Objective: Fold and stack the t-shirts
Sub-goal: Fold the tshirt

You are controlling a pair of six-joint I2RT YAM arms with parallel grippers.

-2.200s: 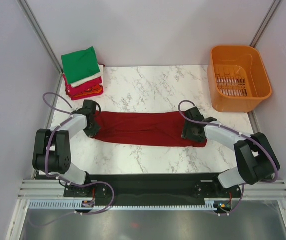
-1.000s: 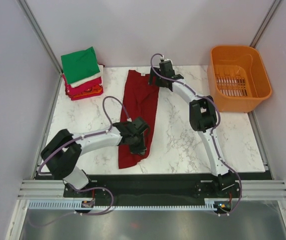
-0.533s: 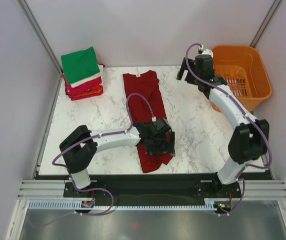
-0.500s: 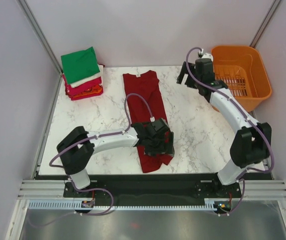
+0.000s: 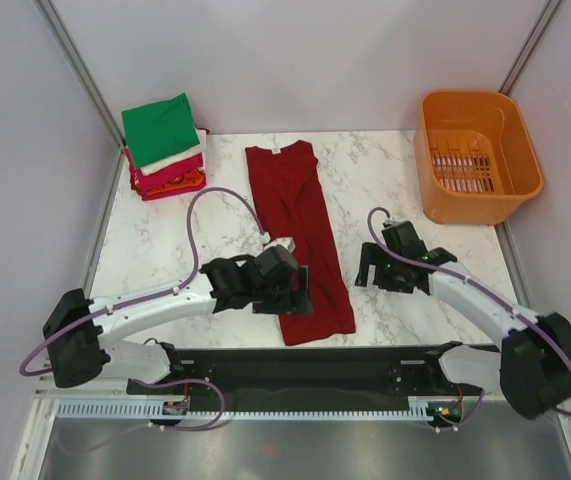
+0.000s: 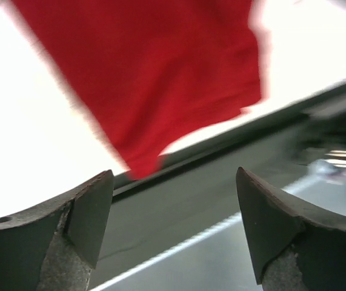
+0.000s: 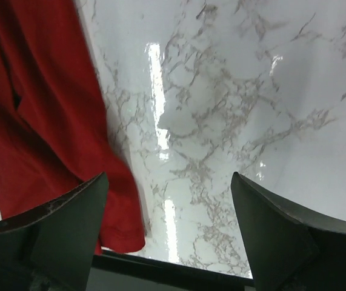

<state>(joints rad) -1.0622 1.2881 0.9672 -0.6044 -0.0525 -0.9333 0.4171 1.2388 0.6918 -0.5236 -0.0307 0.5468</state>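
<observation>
A large dark red t-shirt (image 5: 300, 240) lies flat as a long strip, collar at the back and hem at the table's near edge. My left gripper (image 5: 300, 293) hovers at the strip's near left edge, open and holding nothing. In the left wrist view the shirt's hem (image 6: 160, 79) shows beyond the open left gripper (image 6: 173, 224). My right gripper (image 5: 370, 272) stands open just right of the shirt. The right wrist view shows the red cloth (image 7: 39, 121) at the left and bare marble between the open right gripper (image 7: 169, 230). Folded t-shirts (image 5: 163, 145) are stacked at the back left, green on top.
An orange plastic basket (image 5: 477, 155) stands at the back right corner. The marble table (image 5: 405, 200) ends at a black rail (image 5: 315, 360) along the near edge. Grey walls close in both sides.
The left gripper has let go of the red shirt and drawn back to its near left edge. The right arm has swung from beside the basket down to the shirt's near right side.
</observation>
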